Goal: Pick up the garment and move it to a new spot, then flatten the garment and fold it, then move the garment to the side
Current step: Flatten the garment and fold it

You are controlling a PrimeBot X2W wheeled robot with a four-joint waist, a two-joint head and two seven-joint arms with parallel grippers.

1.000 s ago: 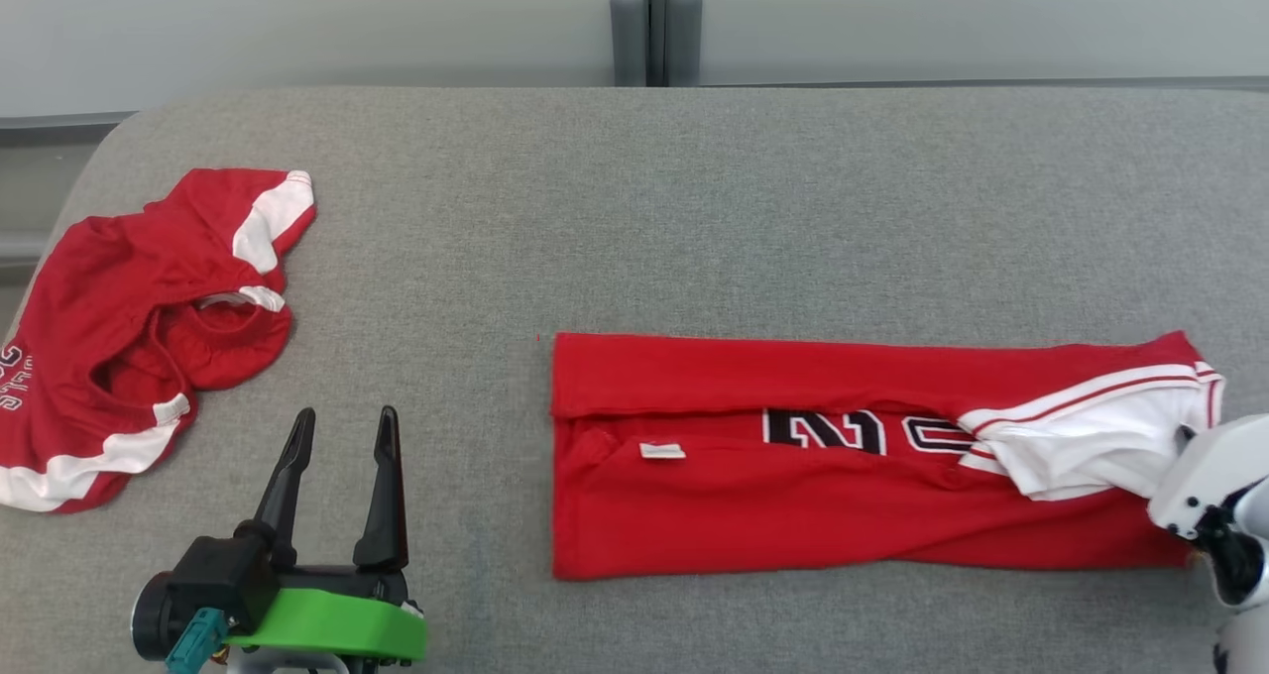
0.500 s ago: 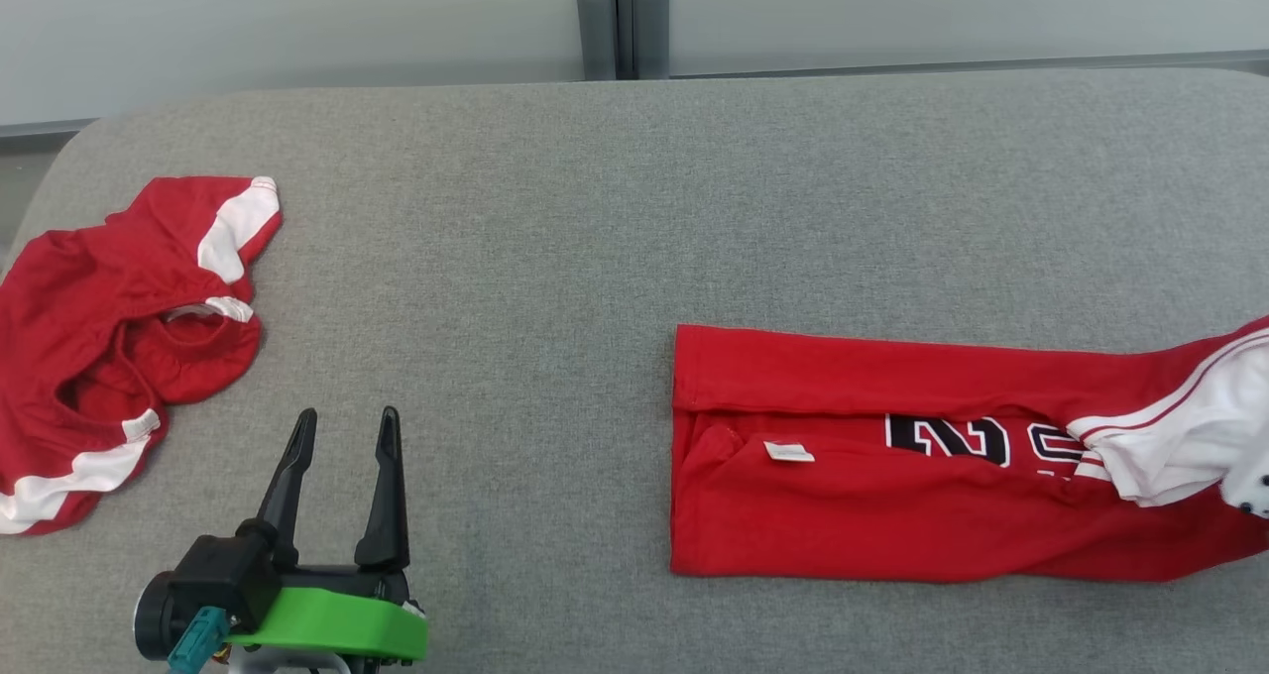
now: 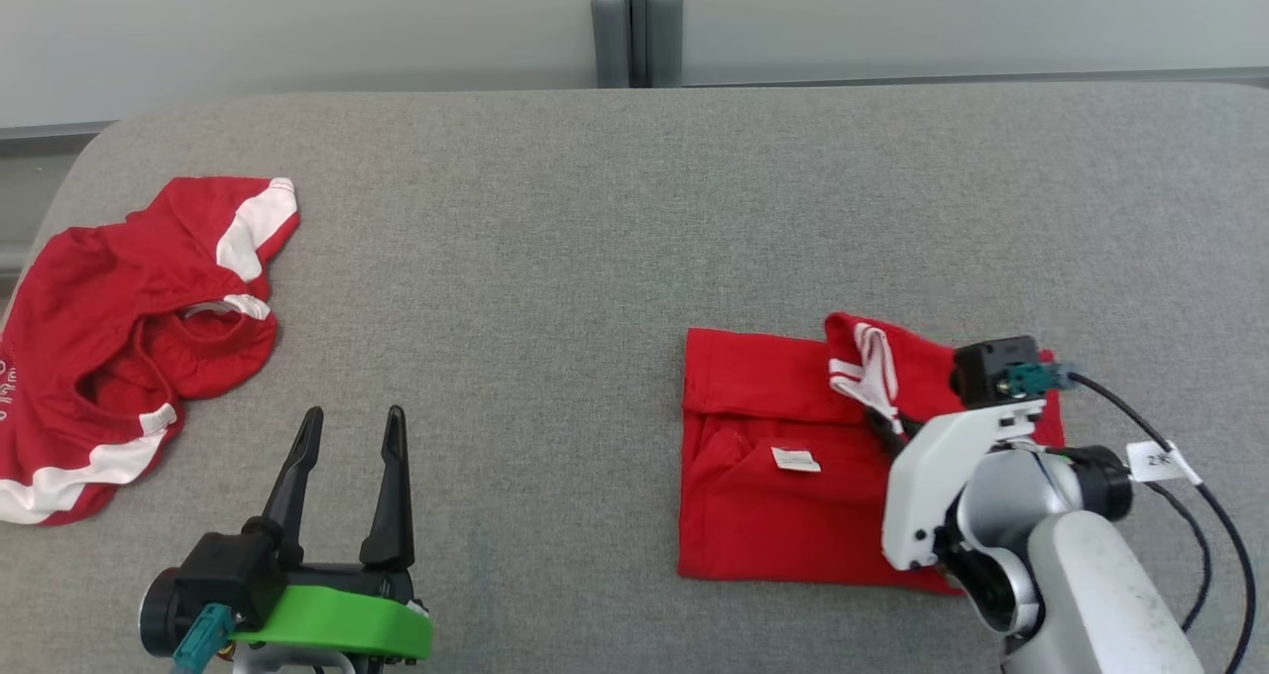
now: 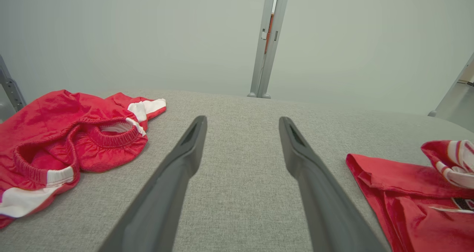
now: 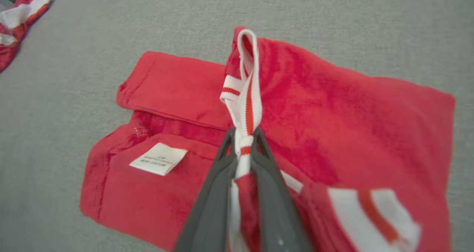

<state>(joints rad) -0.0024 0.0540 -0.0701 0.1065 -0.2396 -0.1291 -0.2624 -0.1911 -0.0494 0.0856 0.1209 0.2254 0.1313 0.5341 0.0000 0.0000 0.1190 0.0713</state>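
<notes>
The red garment (image 3: 763,496) lies on the grey table, right of centre, doubled over into a short rectangle with a small white label facing up. My right gripper (image 3: 880,421) hovers over its middle, shut on the white-and-red striped trim. In the right wrist view the gripper (image 5: 242,133) pinches that trim, which stands up in a loop above the red cloth (image 5: 333,107). My left gripper (image 3: 352,416) rests open near the front left with nothing between its fingers. In the left wrist view the left gripper (image 4: 242,120) points across bare table, and the garment (image 4: 407,192) lies at the right.
A second red and white garment (image 3: 109,337) lies crumpled at the table's left edge, also in the left wrist view (image 4: 55,133). A grey post (image 3: 634,20) stands behind the padded grey table (image 3: 595,208). Bare table separates the two garments.
My right gripper has carried the garment's striped right end up and over to the left, folding the long strip roughly in half. The left gripper has stayed put. The head camera shifted a little.
</notes>
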